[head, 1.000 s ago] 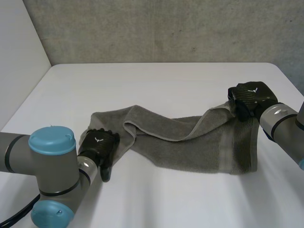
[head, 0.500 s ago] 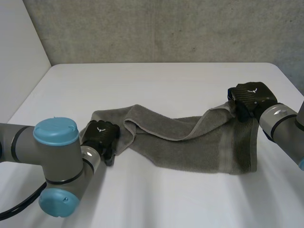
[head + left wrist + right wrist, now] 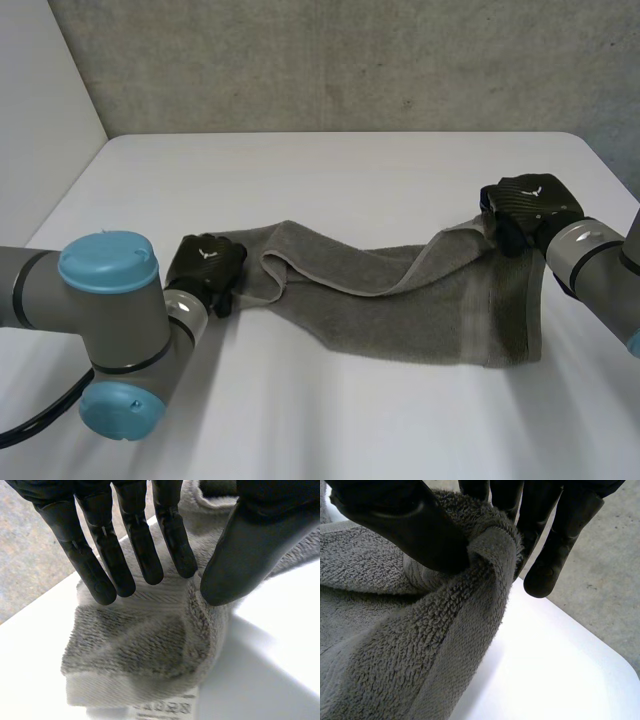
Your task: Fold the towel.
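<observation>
Towel: I am seeing the grey towel [image 3: 420, 300] lying as a long rumpled band across the white counter [image 3: 350, 170], with one long edge folding over on itself near the towel's middle.
Left hand: the left hand [image 3: 205, 268] is sitting on the towel's end nearest the left arm, covering that corner.
Left fingers: in the left wrist view its fingers [image 3: 142, 555] are lying straight on the cloth while the thumb is pressing in beside them. A ridge of towel is bunching up between them, so I am reading this as a narrow pinch on the towel.
Label: a white sewn label [image 3: 160, 709] is peeking out from under the towel's corner, just past those fingertips.
Right hand: the right hand [image 3: 525, 208] is holding the towel's opposite end at its far corner, and that corner is standing up off the counter.
Right fingers: in the right wrist view the thumb and fingers [image 3: 555, 540] are clamping a rolled edge of the towel between them.
</observation>
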